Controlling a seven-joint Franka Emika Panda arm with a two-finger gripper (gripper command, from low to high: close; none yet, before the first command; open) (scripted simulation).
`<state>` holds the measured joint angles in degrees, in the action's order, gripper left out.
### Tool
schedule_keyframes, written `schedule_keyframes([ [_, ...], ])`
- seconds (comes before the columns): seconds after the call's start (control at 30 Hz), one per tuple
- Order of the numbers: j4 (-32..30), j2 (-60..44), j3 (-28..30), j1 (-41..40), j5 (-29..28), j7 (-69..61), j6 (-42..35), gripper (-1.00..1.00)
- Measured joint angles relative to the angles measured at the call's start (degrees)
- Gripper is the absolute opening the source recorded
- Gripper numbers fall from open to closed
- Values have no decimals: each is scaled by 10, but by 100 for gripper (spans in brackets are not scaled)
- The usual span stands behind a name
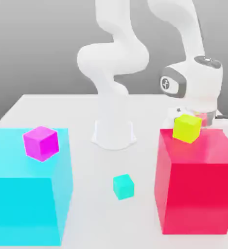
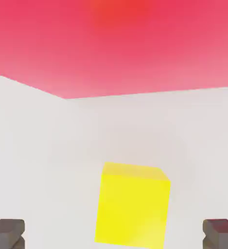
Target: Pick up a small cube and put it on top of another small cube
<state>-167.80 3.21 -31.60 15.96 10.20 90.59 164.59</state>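
Two big blocks up front: cyan (image 1: pixel 28 189), red (image 1: pixel 196 185). Three small cubes: magenta (image 1: pixel 41 143), teal (image 1: pixel 123 186), lime (image 1: pixel 187 128). Gripper (image 2: pixel 114 233) fingers spread, holding nothing.

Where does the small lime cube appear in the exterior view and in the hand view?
Exterior view: the lime cube sits toward the exterior view's right, at the back top edge of the big red block, just in front of the gripper.
Hand view: it lies between the two open fingertips.
Shared landmark: the red block.
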Motion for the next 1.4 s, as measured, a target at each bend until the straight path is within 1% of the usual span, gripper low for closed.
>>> schedule_keyframes([
  [0.13, -11, -9, -7, -4, -39, 63, 21, 0],
  [0.2, -8, -28, -2, -10, -83, 97, 37, 0],
  [0.27, -2, -53, 21, -7, -147, 141, 54, 0],
  [0.37, 9, -91, 91, 36, -247, 210, 79, 0],
  [0.47, 20, -128, 179, 106, -321, 265, 105, 0],
  [0.53, 26, -151, 236, 157, -351, 289, 125, 0],
  [0.63, 31, -185, 311, 231, -370, 311, 155, 0],
  [0.67, 32, -191, 323, 244, -372, 313, 161, -100],
  [0.87, 32, -194, 329, 250, -373, 315, 165, -100],
  [0.9, 32, -190, 322, 242, -372, 313, 161, -100],
  [0.97, 29, -172, 289, 210, -359, 299, 146, -100],
  [1.03, 25, -151, 242, 166, -341, 282, 127, -100],
  [1.13, 15, -115, 170, 110, -276, 231, 100, -100],
  [1.23, 5, -77, 120, 83, -186, 167, 74, -100],
  [1.3, -2, -52, 106, 90, -130, 130, 56, -100],
  [1.4, -10, -15, 108, 108, -71, 91, 28, -100],
])
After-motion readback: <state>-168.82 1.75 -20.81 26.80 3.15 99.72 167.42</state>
